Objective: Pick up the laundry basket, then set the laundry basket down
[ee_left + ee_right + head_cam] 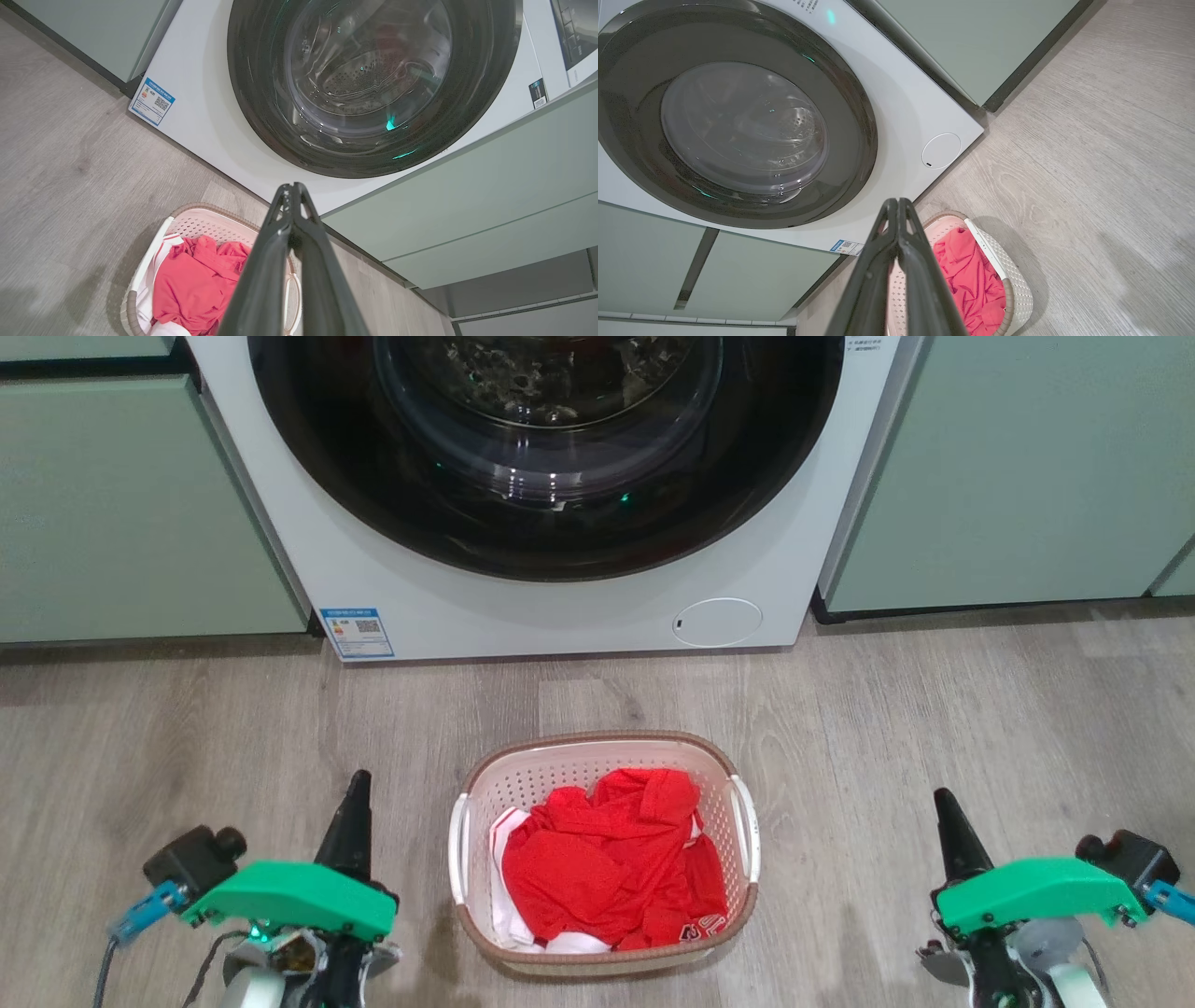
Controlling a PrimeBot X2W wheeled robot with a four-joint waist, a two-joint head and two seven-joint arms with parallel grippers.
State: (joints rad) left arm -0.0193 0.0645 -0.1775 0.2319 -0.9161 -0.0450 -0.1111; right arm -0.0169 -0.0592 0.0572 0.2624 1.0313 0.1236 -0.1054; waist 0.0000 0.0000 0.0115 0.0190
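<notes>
Two green cabinets (112, 513) flank a washer (560, 607) on grey wood-look floor (934, 709), where the cream, brown-rimmed laundry basket (597, 740) of red clothes (607, 868) sits between left gripper (358, 782) and right gripper (943, 800), jaws pressed together.

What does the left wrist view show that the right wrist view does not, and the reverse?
Left wrist view, not the right: the shut left gripper and a small dark sticker. Right wrist view, not the left: the shut right gripper and a round white cover. Both: washer door, laundry basket holding red clothes, blue label.
</notes>
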